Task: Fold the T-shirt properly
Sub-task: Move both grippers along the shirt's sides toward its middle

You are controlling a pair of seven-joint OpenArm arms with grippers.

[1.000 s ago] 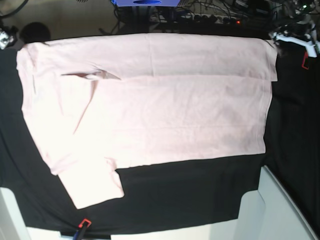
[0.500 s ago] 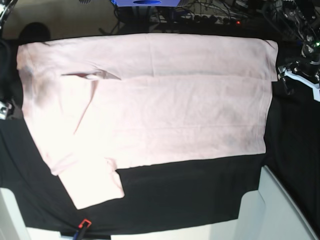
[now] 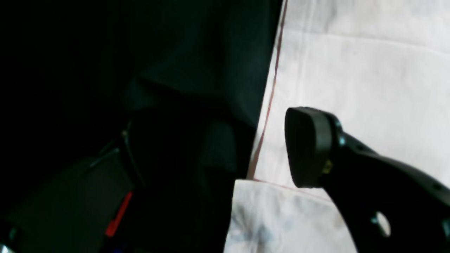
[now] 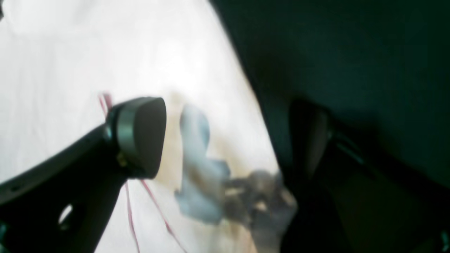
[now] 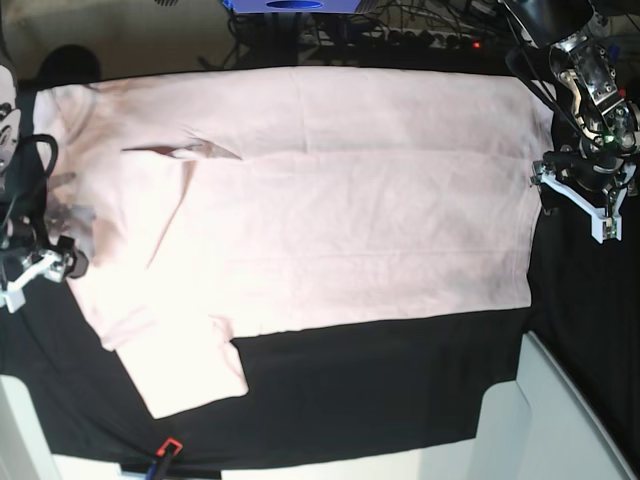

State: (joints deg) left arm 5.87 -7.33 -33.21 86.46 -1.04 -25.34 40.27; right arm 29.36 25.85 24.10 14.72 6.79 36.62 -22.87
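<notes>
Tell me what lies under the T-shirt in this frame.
The T-shirt lies spread flat on a black table cloth, which shows along its near and side edges. Whatever sits beneath the shirt's middle is covered and cannot be seen.

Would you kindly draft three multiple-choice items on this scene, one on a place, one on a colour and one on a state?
1. In the base view, where does the left gripper stand relative to the T-shirt?
A. over its middle
B. at its right-hand edge
C. off the near table edge

2. What colour is the cloth under the T-shirt?
A. black
B. white
C. blue

3. How do the right gripper jaws stand?
A. shut on a sleeve
B. shut on nothing
C. open, straddling the T-shirt's edge

Answers:
1 B: the arm hangs by the right-hand hem in the base view.
2 A: dark cloth shows along the near and side edges of the pink fabric.
3 C: the right wrist view shows one jaw over pink fabric, the other over the black cloth, with a wide gap between.
</notes>
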